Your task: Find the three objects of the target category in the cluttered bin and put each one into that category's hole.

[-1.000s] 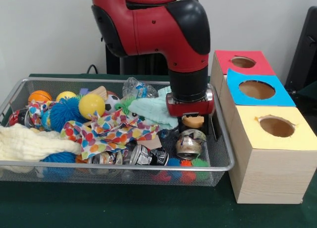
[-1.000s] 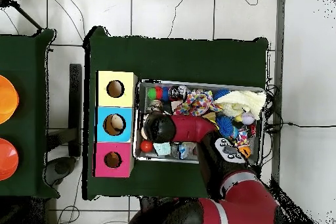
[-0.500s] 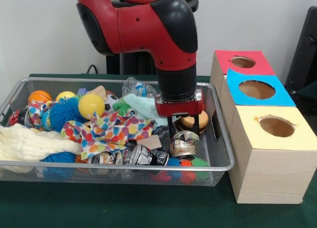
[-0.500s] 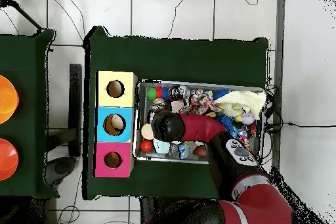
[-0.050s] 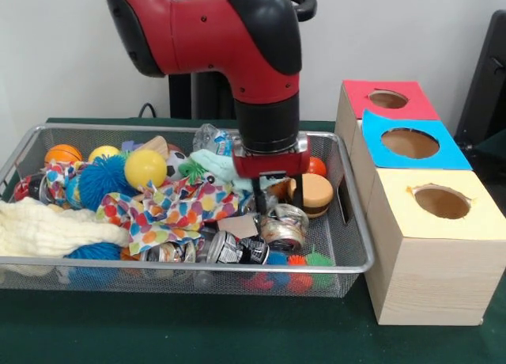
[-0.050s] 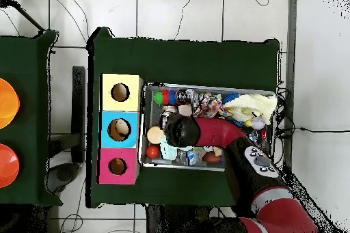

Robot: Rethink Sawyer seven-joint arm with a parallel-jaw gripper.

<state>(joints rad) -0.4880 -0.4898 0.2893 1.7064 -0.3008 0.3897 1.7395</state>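
Hanging straight down from the red and black arm (image 5: 237,47), the black two-fingered gripper (image 5: 277,198) sits low inside the wire mesh bin (image 5: 190,265) near its right end; we see its fingers spread nearly fully open just above a crushed silver can (image 5: 285,228), but we cannot tell whether they touch it. A tan hamburger-shaped toy (image 5: 314,195) lies just beside the gripper, toward the bin's right wall. More dented cans (image 5: 237,249) lie along the front edge, with a multicoloured polka-dot cloth (image 5: 178,210), a yellow ball (image 5: 145,167), a blue spiky ball (image 5: 101,180) and a cream towel (image 5: 47,229) filling the left half. Beside the bin stand three wooden boxes with round holes, topped yellow (image 5: 439,202), blue (image 5: 409,142) and red (image 5: 387,100).
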